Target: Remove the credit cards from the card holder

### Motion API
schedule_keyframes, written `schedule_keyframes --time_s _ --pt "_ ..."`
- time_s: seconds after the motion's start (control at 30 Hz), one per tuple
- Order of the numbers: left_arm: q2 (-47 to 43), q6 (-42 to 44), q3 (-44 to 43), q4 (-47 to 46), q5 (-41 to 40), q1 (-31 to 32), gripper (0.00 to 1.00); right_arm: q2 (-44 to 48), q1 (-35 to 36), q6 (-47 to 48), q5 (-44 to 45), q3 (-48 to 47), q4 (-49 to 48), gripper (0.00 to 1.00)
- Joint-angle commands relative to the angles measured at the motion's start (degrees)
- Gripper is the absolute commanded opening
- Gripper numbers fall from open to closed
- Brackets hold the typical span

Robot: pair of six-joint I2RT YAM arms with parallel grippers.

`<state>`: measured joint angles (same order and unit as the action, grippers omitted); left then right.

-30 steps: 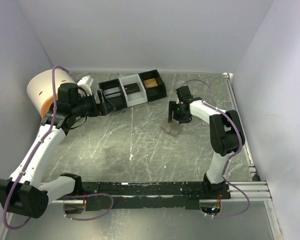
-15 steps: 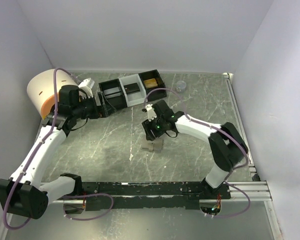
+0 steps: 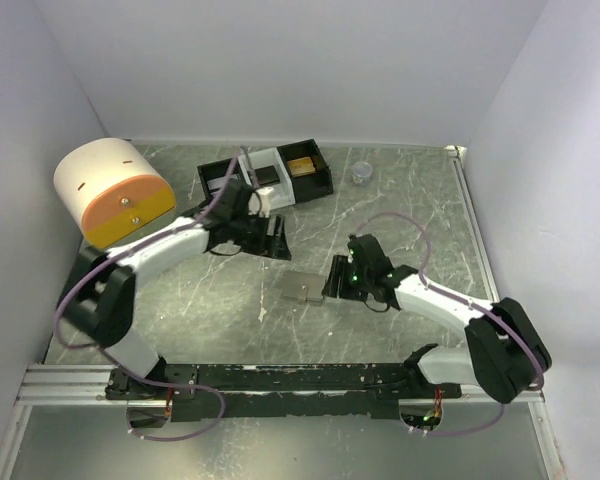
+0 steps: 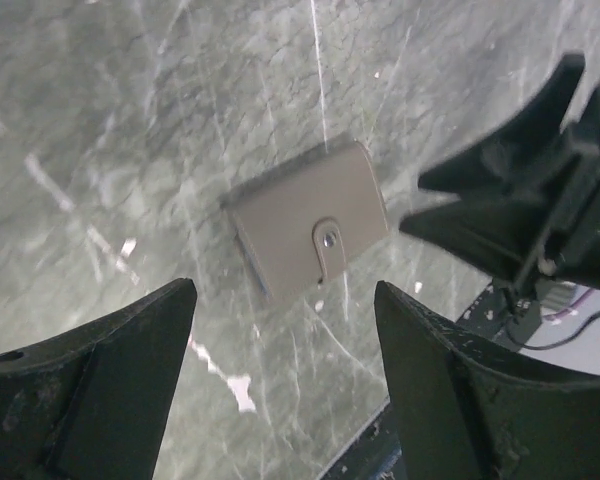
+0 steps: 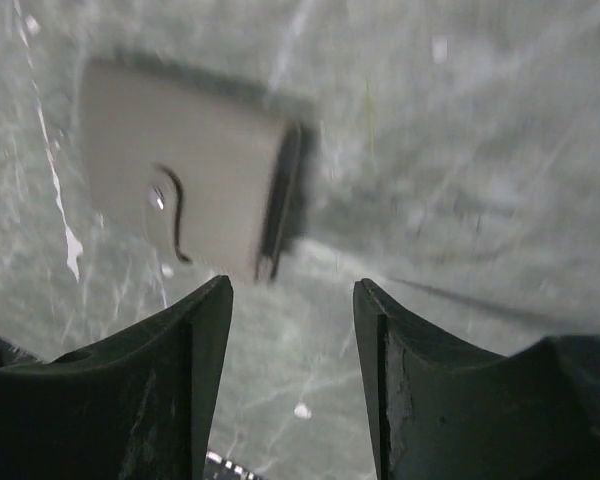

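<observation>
A closed grey card holder lies flat on the marbled green table, midway between the two arms and well apart from the three-compartment tray at the far side. The tray's white middle compartment holds a dark card and its black right-hand compartment a gold-coloured one. The left-hand compartment is partly hidden by the left arm's cable, and its contents cannot be made out.

The left gripper hangs above the table between tray and card holder, its jaws spread wide with nothing between them. The right gripper sits low just beside the holder's right edge, jaws parted and gripping nothing.

From above the holder is a grey rectangle with its strap just visible. The left wrist camera shows the card holder with its strap and metal snap fastened, and the right gripper close at its side. The right wrist view, though blurred, shows the card holder ahead of the fingers, its dark edge turned toward them.
</observation>
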<state>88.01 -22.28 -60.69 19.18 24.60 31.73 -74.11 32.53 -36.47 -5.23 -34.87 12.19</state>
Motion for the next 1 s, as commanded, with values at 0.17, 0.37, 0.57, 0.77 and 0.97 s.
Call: schedule_keyframes --time_s 0.17,0.37,0.57,0.77,0.97 --pt "18.1 6.0 -12.2 -4.9 2.9 6.8 0.78 4.5 0.2 -18.7 -9.3 9.6 -10.1 0.49" --pt "25.1 7.1 -14.6 -5.3 6.0 7.7 0.71 -0.4 0.0 -22.9 -11.8 12.6 -17.2 0.45" --pt "23.4 7.5 -9.2 -5.6 4.4 7.9 0.62 -6.0 -2.5 -20.5 -11.0 9.6 -17.8 0.41" --pt "16.3 3.0 2.0 -10.4 4.0 7.9 0.53 -12.7 -8.8 -13.3 -17.9 3.1 -18.1 0.41" --pt "8.3 -7.8 13.1 -18.1 1.5 8.6 0.5 -19.9 -8.5 0.8 -19.8 -9.5 -6.7 0.45"
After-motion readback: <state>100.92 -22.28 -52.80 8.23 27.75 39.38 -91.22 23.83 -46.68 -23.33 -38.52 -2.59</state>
